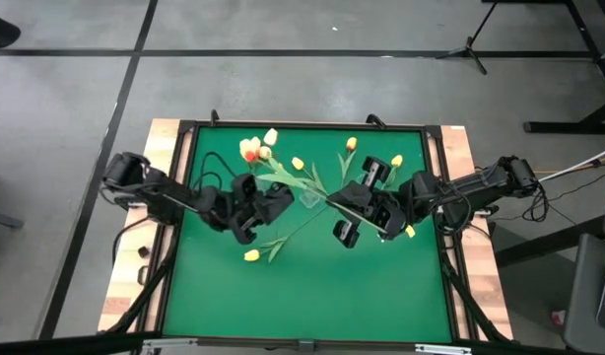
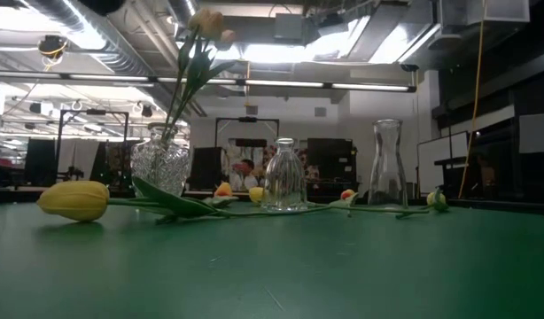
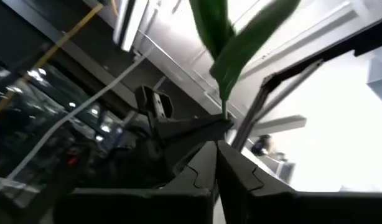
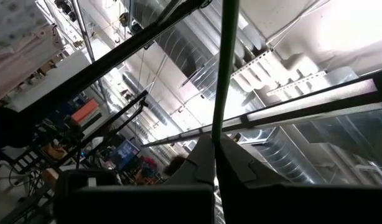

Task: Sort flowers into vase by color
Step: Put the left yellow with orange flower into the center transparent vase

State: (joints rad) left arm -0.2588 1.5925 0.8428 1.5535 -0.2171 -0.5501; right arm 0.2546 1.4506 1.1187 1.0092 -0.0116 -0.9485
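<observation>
Left gripper [image 3: 221,138] empty, right gripper [image 4: 216,144] clamped on a green stem [image 4: 223,68], probably one tulip, yellow tulip [image 2: 74,200] lying on the green table [image 2: 343,266].

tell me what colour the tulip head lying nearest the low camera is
Yellow. The tulip head lies on the green table, best seen in the low view.

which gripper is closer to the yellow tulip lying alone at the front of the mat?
Left. The left gripper is just behind the yellow tulip; the right gripper is farther off toward the right side.
</observation>
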